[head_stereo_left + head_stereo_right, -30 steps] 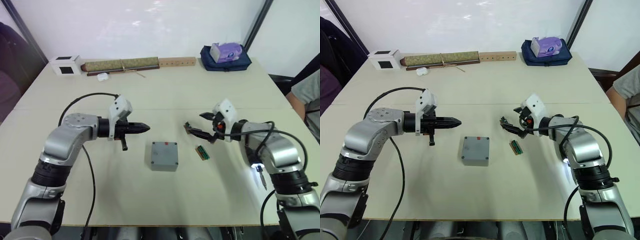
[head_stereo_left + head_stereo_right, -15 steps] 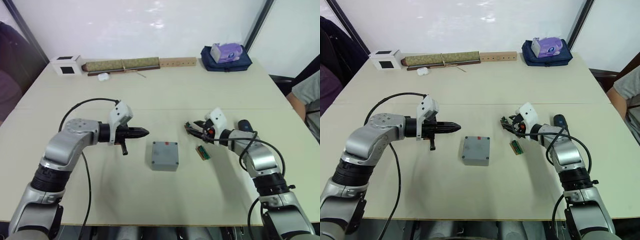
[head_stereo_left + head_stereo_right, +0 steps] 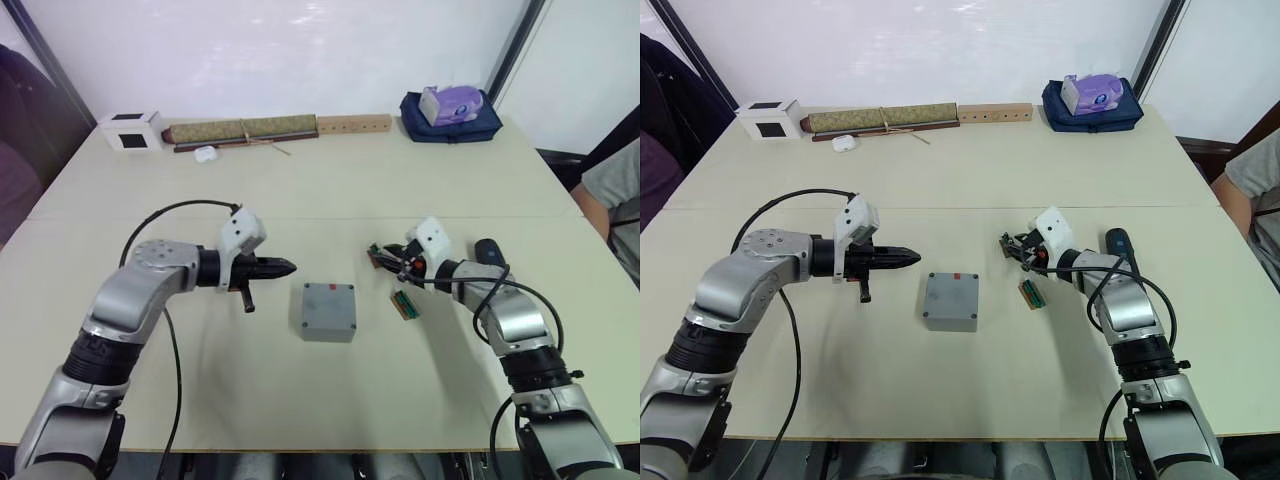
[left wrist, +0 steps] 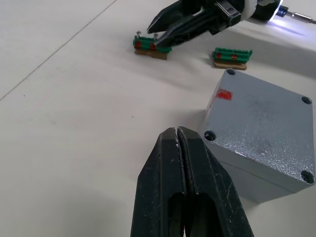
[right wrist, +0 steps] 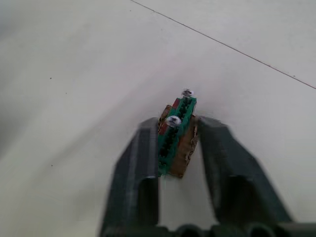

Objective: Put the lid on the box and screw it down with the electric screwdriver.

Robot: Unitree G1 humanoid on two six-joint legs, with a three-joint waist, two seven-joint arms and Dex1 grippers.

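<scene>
The grey box [image 3: 329, 311] stands mid-table with the flat lid [image 4: 266, 118] on top, holes at its corners and a red spot near one edge. My left gripper [image 3: 290, 266] is shut and empty; it hovers just left of the box, pointing at it. My right gripper [image 3: 388, 258] is right of the box, low at the table. Its fingers [image 5: 143, 153] are closing around a screw in a small green holder. The black electric screwdriver [image 3: 487, 250] lies beside my right forearm. Its lit tip [image 4: 276, 11] shows behind that gripper.
A second green screw holder [image 3: 405, 304] lies between the box and my right arm. Along the far edge are a white cube [image 3: 131, 130], a rolled mat [image 3: 245, 130], a wooden block [image 3: 355, 124] and a blue bag [image 3: 450, 112]. A person [image 3: 612, 195] sits at the right.
My right gripper is closing from wide open around a screw in the green holder, and that arm has dropped lower toward the table. The left gripper stays shut and nearly still.
</scene>
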